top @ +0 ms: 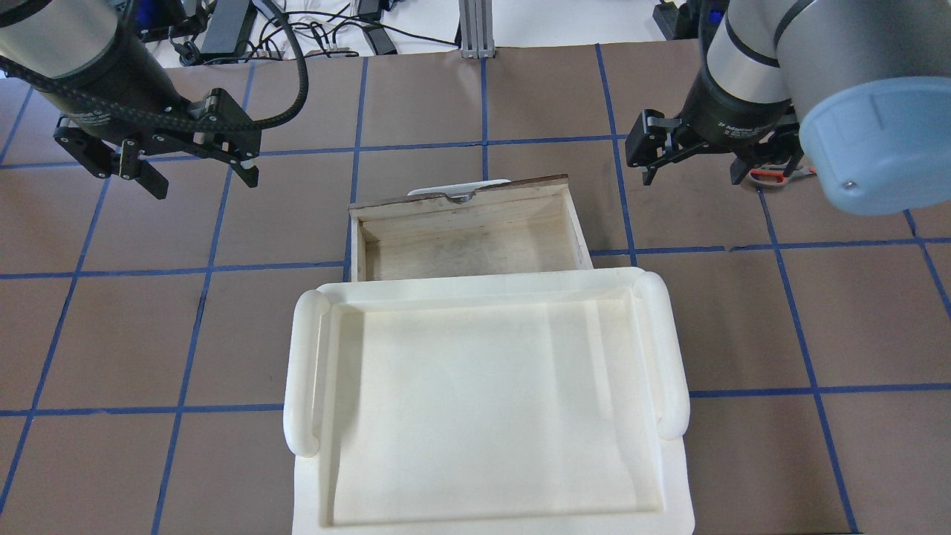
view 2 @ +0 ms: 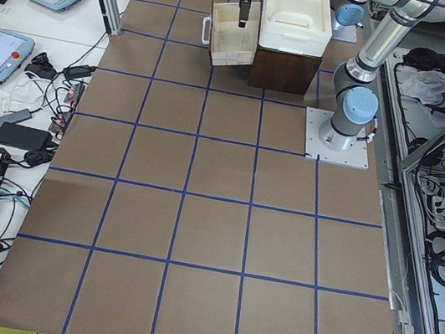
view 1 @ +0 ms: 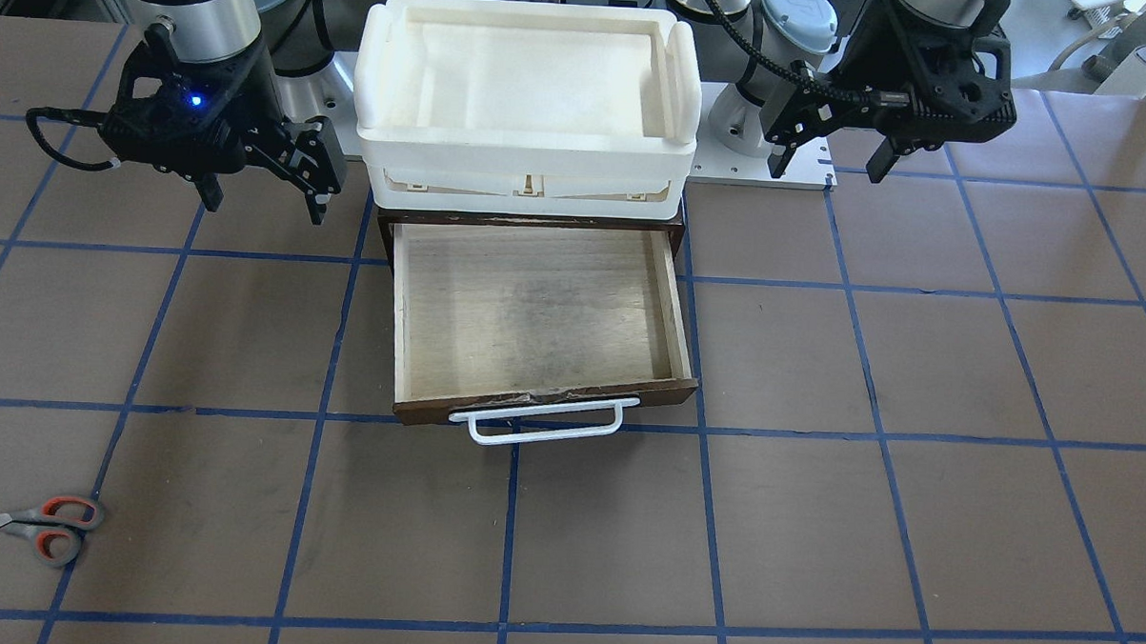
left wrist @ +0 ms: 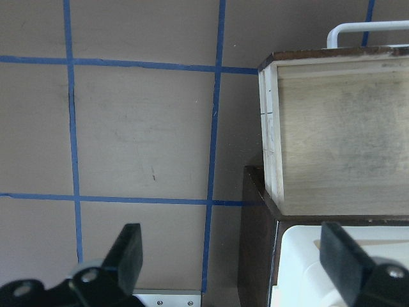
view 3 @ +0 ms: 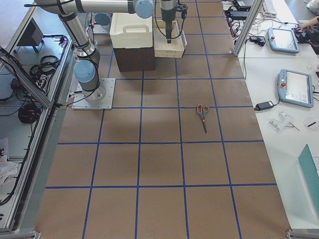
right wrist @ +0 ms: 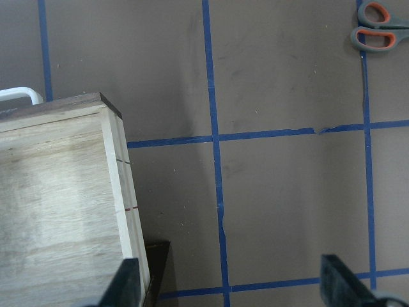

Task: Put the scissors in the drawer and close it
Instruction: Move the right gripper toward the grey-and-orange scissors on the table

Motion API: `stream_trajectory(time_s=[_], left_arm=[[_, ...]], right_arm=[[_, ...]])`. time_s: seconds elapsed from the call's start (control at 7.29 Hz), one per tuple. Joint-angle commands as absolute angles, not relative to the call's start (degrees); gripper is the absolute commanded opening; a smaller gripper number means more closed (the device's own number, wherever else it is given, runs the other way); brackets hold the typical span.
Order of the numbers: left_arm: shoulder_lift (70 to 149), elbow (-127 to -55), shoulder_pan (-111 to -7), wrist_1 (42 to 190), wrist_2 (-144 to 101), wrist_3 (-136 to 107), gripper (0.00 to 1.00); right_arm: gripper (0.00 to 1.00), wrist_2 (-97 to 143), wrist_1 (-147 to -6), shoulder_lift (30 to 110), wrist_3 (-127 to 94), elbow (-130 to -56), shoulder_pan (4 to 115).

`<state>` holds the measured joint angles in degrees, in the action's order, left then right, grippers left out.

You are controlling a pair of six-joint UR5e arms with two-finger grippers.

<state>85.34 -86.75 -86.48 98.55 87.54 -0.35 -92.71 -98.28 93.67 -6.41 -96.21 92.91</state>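
The scissors (view 1: 42,527) lie flat on the table, far from the drawer, on my right arm's side. They also show in the right wrist view (right wrist: 377,29) and the exterior right view (view 3: 202,113). The wooden drawer (view 1: 535,311) is pulled open and its pale inside is empty; its white bar handle (view 1: 541,424) faces away from me. My right gripper (view 1: 265,202) hovers open and empty beside the drawer, well short of the scissors. My left gripper (view 1: 829,166) hovers open and empty on the drawer's other side.
A white foam tray (view 1: 527,149) sits on top of the dark brown cabinet (left wrist: 255,243) that holds the drawer. Brown table paper with a blue tape grid lies all around. In the overhead view my right arm partly hides the scissors (top: 776,177).
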Motion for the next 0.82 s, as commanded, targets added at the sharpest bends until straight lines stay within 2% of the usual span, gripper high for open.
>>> stream_trajectory(time_s=[0.0, 0.69], left_arm=[[85.43, -86.75, -86.48, 98.53, 87.54, -0.26, 1.0], [85.43, -86.75, -86.48, 98.53, 87.54, -0.26, 1.0]], right_arm=[[1.0, -92.73, -98.17, 93.78, -5.89, -96.33, 92.9], [1.0, -92.55, -97.47, 93.86, -5.8, -96.33, 92.9]])
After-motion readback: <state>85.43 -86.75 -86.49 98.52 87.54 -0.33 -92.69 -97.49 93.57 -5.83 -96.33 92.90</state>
